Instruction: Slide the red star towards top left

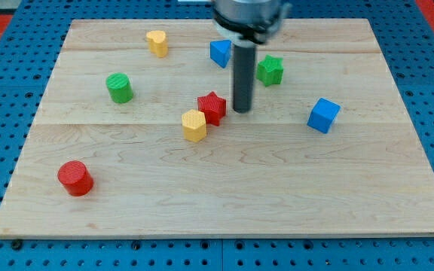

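Observation:
The red star (212, 107) lies near the board's middle, touching a yellow hexagon block (194, 125) at its lower left. My tip (242, 111) stands just to the star's right, a small gap apart. The rod rises from there to the view's top.
A blue triangular block (219, 53) and a green star (270, 70) lie above the tip. A yellow heart-like block (157, 43) is at the top left, a green cylinder (119, 87) at the left, a red cylinder (75, 178) at the lower left, a blue cube (323, 115) at the right. The wooden board (277, 196) sits on blue pegboard.

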Robot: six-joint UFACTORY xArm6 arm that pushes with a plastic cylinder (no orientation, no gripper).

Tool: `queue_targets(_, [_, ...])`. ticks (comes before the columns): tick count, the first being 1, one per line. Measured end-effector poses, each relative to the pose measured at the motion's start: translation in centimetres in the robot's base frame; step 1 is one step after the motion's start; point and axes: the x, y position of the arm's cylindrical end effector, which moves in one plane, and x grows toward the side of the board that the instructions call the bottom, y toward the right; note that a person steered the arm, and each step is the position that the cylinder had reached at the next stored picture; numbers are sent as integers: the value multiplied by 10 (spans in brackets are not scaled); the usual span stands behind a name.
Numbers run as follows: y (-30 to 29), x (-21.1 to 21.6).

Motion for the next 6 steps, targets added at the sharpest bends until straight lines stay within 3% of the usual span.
queue_targets(1, [-25,17])
queue_targets(2, [-100,-21])
queue_targets(3, [-112,-82])
queue_targets(4, [-124,-80])
queue_targets(5, [-177,-95])
queue_targets(6, [-241,-147])
